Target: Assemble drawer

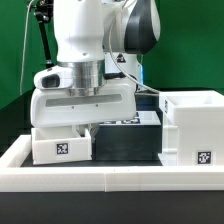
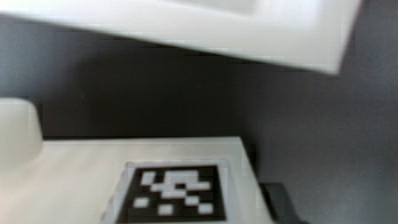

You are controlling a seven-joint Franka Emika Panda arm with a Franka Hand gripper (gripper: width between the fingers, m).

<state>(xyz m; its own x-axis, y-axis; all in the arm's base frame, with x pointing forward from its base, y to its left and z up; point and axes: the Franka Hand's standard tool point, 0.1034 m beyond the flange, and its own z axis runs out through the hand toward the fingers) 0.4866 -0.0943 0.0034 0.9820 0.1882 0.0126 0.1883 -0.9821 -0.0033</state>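
A small white drawer tray [image 1: 64, 146] with a black-and-white tag sits at the front of the exterior view's left. My gripper [image 1: 84, 126] hangs straight down right over it, and a finger shows outside the tray's right wall. In the wrist view the tray's tagged face [image 2: 175, 190] fills the near part of the picture. One dark fingertip [image 2: 279, 203] shows against its edge and the other is hidden, so the jaws' state does not show. The tall boxy housing [image 1: 194, 124], open on top and tagged on its front, stands at the exterior view's right.
The low white rim [image 1: 110, 177] runs along the table's front. The marker board [image 1: 128, 119] lies behind the gripper. A blurred white edge [image 2: 231, 30] crosses the far part of the wrist view. A green backdrop stands behind.
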